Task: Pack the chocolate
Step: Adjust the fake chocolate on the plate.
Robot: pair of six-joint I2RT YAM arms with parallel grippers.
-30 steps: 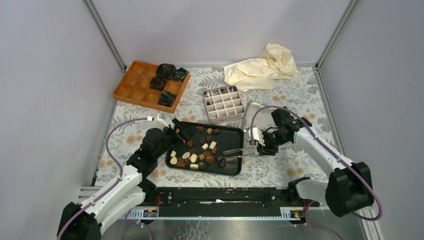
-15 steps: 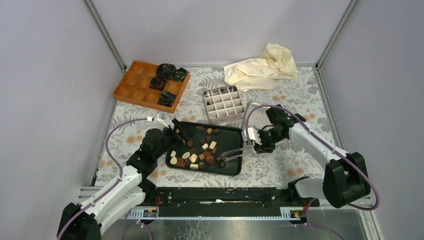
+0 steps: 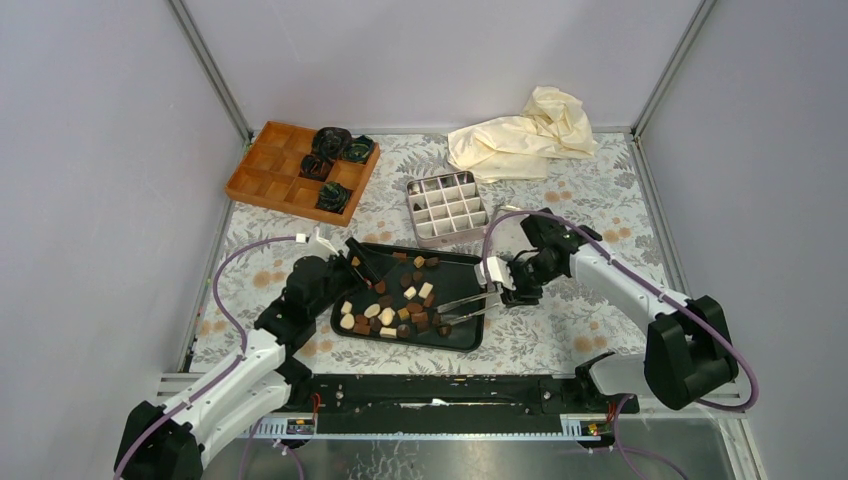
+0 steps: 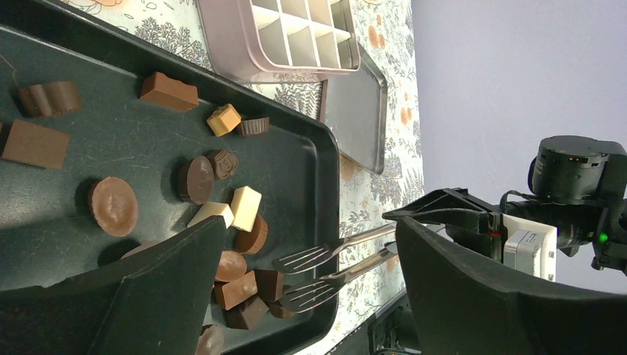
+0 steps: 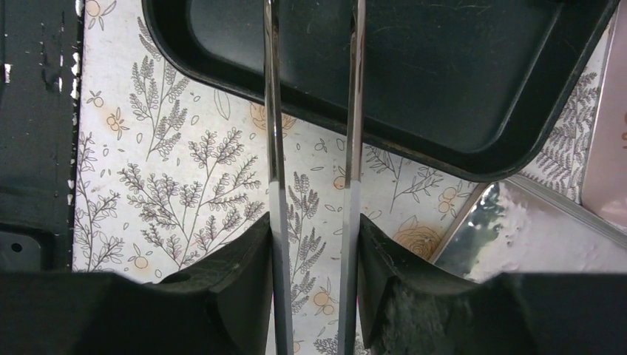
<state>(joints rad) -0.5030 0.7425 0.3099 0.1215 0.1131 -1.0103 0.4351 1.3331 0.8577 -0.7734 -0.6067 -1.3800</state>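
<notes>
Right wrist — right gripper (image 5: 314, 248) pinches slim steel tongs (image 5: 274, 148); left gripper (image 4: 307, 225) gapes wide

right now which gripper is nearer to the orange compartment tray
Left. The left gripper hovers open over the far-left corner of the black tray, a short way from the orange tray. The right gripper, shut on the tongs, is beyond the black tray's right edge, much farther.

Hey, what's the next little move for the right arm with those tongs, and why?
Likely ease the tongs, held in the right pincer, slightly further over the black tray and down around one brown chocolate: their forked tips stand apart and empty just beside that cluster.
</notes>
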